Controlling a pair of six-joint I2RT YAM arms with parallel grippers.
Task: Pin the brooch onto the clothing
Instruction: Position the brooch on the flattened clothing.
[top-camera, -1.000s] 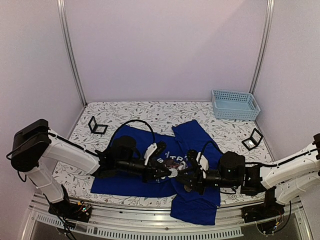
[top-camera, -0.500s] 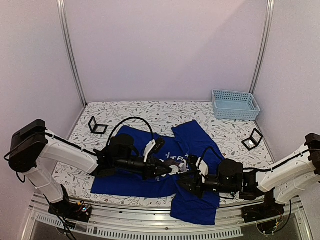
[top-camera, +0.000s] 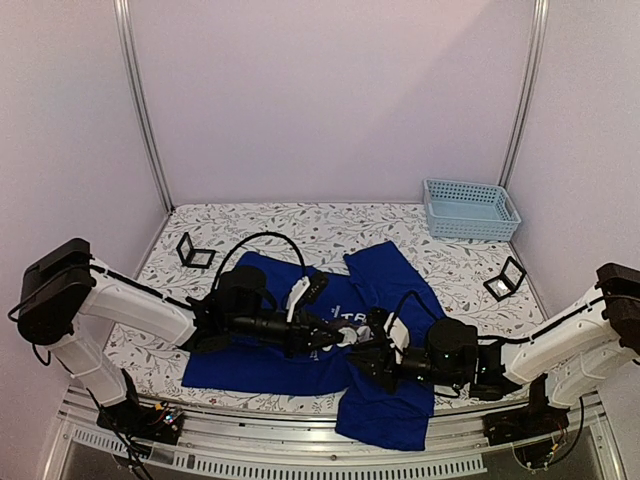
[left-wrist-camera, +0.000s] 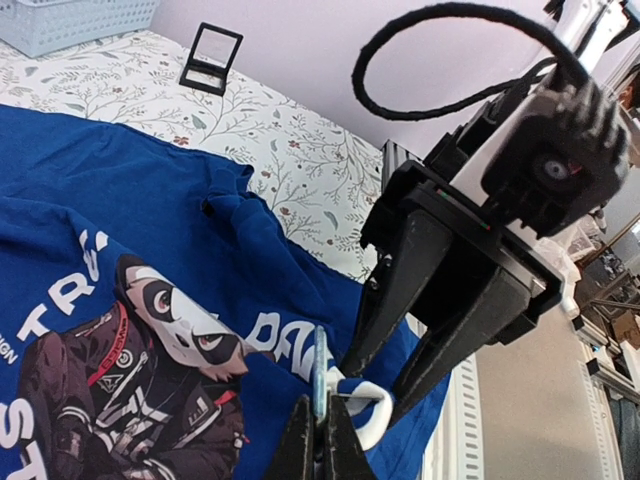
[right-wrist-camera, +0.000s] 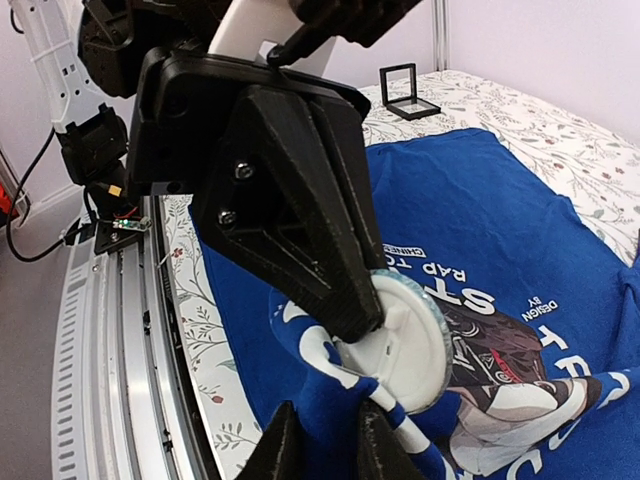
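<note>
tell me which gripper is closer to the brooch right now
Left. The left gripper is shut on the brooch itself; the right gripper pinches a fold of the T-shirt right beside it.

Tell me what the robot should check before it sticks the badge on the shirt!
1. Grip: the left pincer is shut on the brooch: ok.
2. Cloth: the right pincer pinches up a fold of the T-shirt: ok.
3. Meeting: the brooch is right at that fold: ok.
4. Pin through the cloth: cannot tell.
5. The panda print faces up: ok.
</note>
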